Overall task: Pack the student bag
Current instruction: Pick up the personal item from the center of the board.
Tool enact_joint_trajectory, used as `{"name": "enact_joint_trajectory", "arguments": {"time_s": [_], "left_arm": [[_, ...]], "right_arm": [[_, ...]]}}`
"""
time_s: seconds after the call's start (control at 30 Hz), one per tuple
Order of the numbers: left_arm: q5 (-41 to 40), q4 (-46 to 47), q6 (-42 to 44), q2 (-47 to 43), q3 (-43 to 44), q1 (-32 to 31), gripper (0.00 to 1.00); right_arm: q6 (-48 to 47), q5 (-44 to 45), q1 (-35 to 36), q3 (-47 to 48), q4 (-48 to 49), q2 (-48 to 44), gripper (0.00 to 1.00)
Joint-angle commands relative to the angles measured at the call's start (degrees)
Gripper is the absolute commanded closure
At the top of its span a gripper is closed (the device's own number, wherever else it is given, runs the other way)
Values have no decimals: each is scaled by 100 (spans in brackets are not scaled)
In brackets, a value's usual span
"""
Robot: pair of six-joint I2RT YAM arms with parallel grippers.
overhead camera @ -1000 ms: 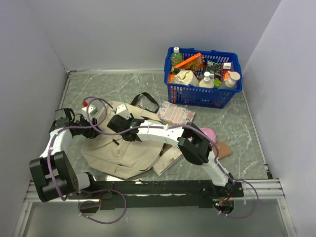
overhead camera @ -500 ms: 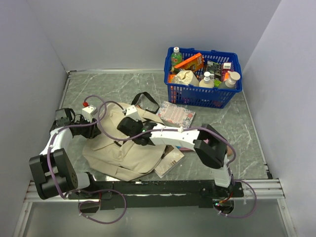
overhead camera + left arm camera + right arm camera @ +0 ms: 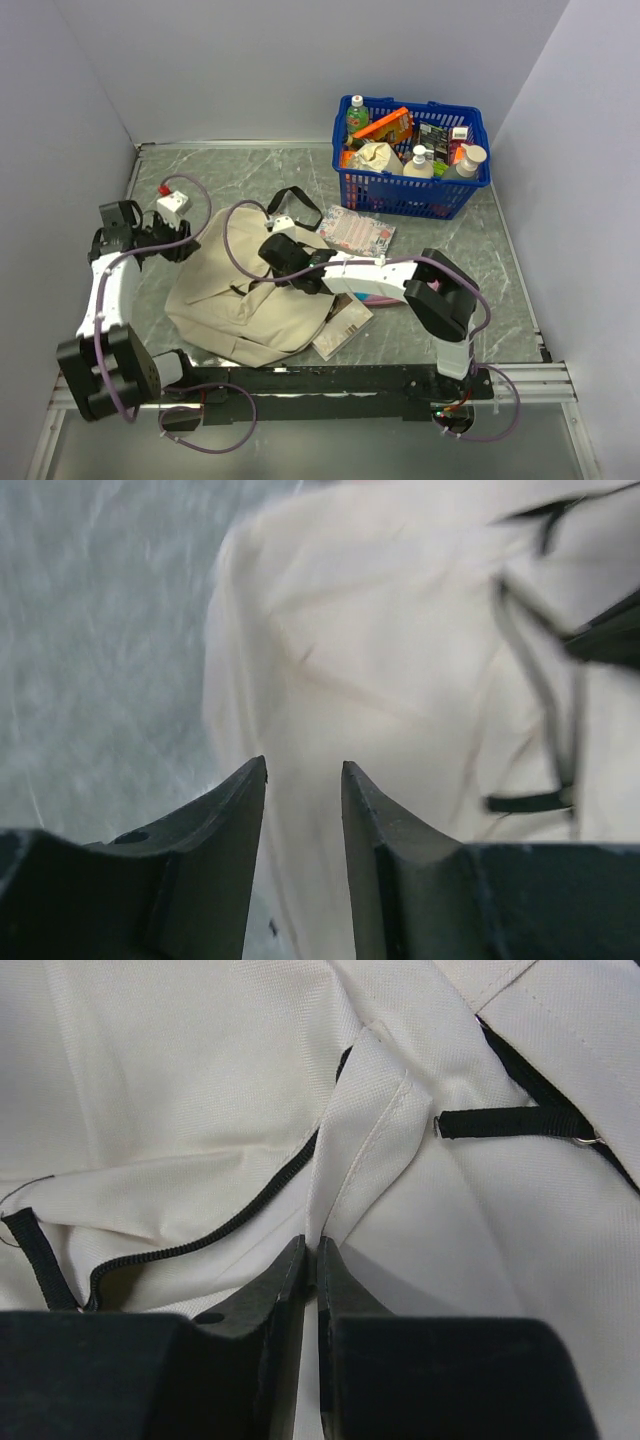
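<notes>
Since a second ago the left arm has risen a little, beside the bag's left edge, while the right gripper [image 3: 311, 1250] has slid along the cloth and closed. Its jaws now stand almost pressed together, pinching a raised fold of the beige fabric just beside the black zipper [image 3: 230, 1225]. The left gripper [image 3: 303, 770] hangs with its jaws spread and nothing between them, the bag's left edge just beyond the tips. The bag lies flat and slack on the table [image 3: 300, 170], between the two arms. From where I stand, opening it will want a slow lift of that fold, with the left gripper coming in to hold the far side so the whole bag doesn't drag.
</notes>
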Motion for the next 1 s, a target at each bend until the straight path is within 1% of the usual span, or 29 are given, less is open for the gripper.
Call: {"name": "enact_joint_trajectory", "arguments": {"time_s": [0.0,0.03,0.07,0.13,0.17,0.27,0.37,0.47,0.53,0.63,0.67,0.73,0.83,0.87,0.97], "left_arm": [[697,-436,-316,-685,396,-776,58],[662,-437,-395,-729,300,-1030,57],[583,-393,-544,-781,239,-1503,57],[399,-218,-729,-773,-15,-1980,55],[293,-104,-930,-738,-104,-2330,55],[-137,318,-1229,-563,-377,-2754,54],[-489,363,-1248,-326,-421,-2913,54],[-666,451,-1231,-255,-535,-2949,50],[-701,460,-1187,-237,-588,-3010,47],[-859,556,-1143,-219,-693,-3221,46],[-998,618,-1152,-167,-711,-3369,46],[-1114,627,-1143,-62,-746,-3476,46],[-1447,671,-1099,175,-782,-3687,45],[-1718,688,-1082,211,-799,-3748,45],[-2149,776,-1064,247,-834,-3758,45]], "right_arm": [[348,-746,-122,-478,187,64,91],[383,-773,-114,-504,205,74,92],[427,-773,-140,-565,223,82,95],[550,-808,-184,-671,301,39,98],[586,-808,-184,-828,354,4,99],[709,-808,-201,-1180,600,-163,100],[805,-826,-210,-1505,855,-313,100],[858,-887,-228,-1795,1162,-436,100],[911,-966,-219,-1866,1268,-454,100],[955,-1036,-245,-1902,1260,-392,100],[955,-1063,-245,-1919,1451,-392,100],[973,-1089,-263,-1981,1523,-384,100],[990,-1124,-298,-2051,1585,-401,100],[999,-1124,-307,-2060,1611,-418,100],[1008,-1177,-351,-2174,1708,-471,100]]}}
